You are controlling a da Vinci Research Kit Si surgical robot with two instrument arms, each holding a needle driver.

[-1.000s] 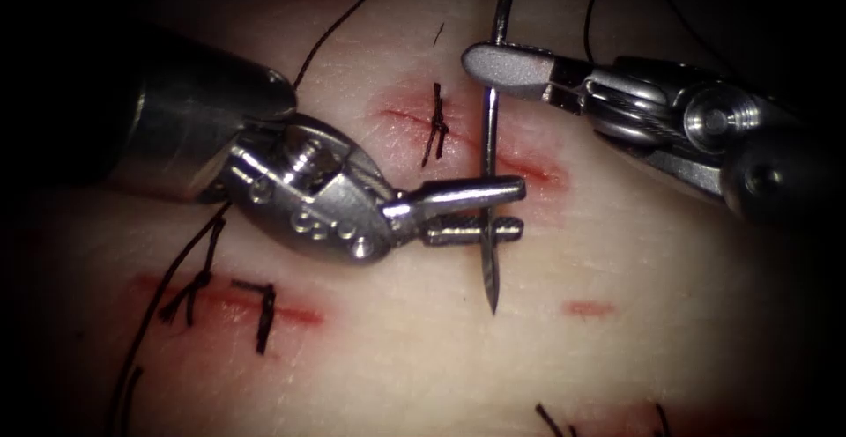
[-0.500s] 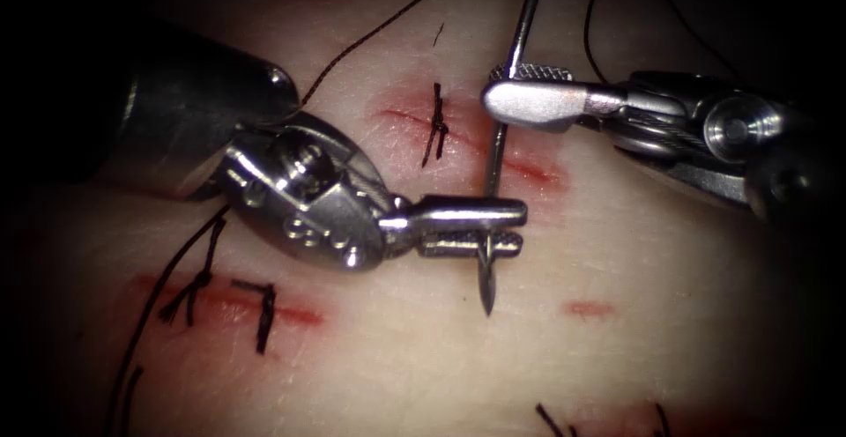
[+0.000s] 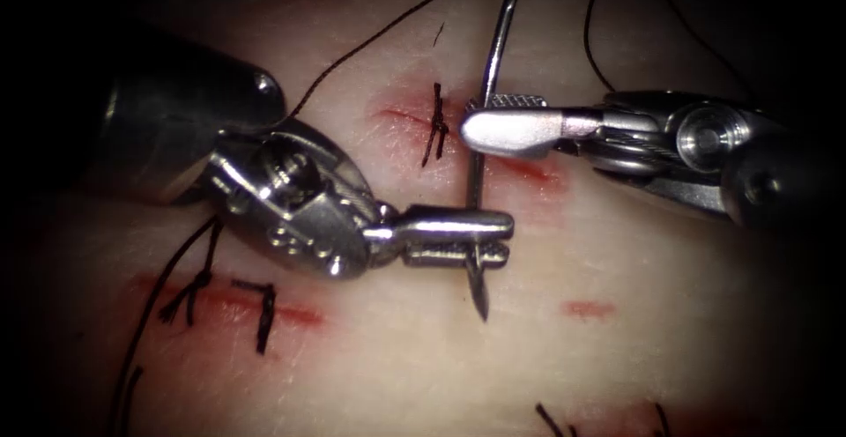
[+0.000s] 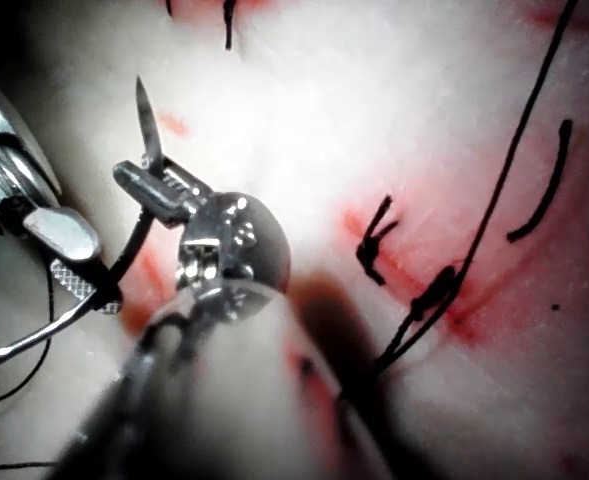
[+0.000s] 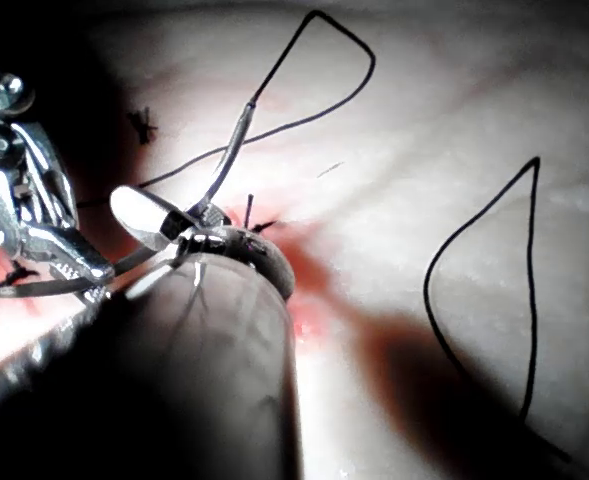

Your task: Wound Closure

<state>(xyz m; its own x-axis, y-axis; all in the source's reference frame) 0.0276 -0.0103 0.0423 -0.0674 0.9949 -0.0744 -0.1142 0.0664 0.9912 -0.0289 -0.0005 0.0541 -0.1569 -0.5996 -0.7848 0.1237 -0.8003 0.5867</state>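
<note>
Curved steel needle (image 3: 493,49) lies free of the pale pork-belly tissue (image 3: 617,252) in the endoscope view, standing steeply across the upper red cut (image 3: 529,171), point downward. The silver left needle driver (image 3: 498,239) has its jaws clamped near the point. The silver right needle driver (image 3: 471,124), already across the shaft a second ago, now looks closed on mid-curve, so I judge this a handover. One grip must be firm before the other eases. Count: one needle, two tools, three dark tied stitches (image 3: 434,124). The left wrist view shows the needle's point (image 4: 149,115) jutting past the left tool (image 4: 139,180), the right tool (image 4: 74,260) close beside. The right wrist view shows the right tool (image 5: 164,230) on the needle (image 5: 229,160), with thin dark thread (image 5: 324,25) looping from its tail.
</note>
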